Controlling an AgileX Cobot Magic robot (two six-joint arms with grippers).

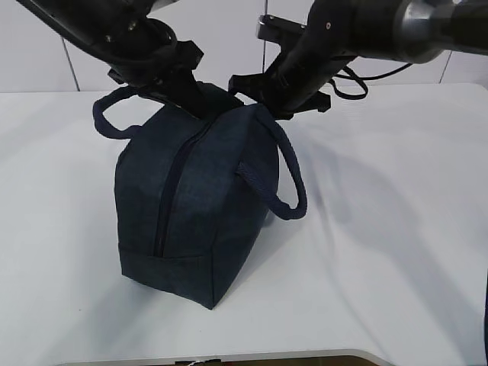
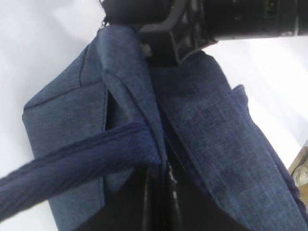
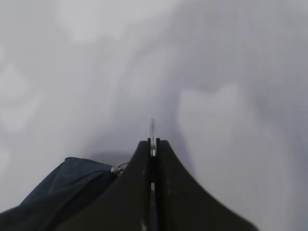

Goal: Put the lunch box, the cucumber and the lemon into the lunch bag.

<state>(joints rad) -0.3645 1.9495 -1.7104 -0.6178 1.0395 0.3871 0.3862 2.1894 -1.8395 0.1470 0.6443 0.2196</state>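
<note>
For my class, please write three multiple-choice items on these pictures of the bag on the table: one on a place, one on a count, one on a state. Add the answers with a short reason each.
1. Where do both claws sit?
A. at the far top end of the lunch bag
B. on the table's near edge
C. under the bag

2. How many loop handles show in the exterior view?
A. one
B. two
C. four

3. How does the right claw stand?
A. wide open
B. half open
C. shut

Answers: 1 A, the left claw and the right one meet the bag's far top. 2 B, one handle on each side. 3 C, its fingers press together in the right wrist view.
</note>
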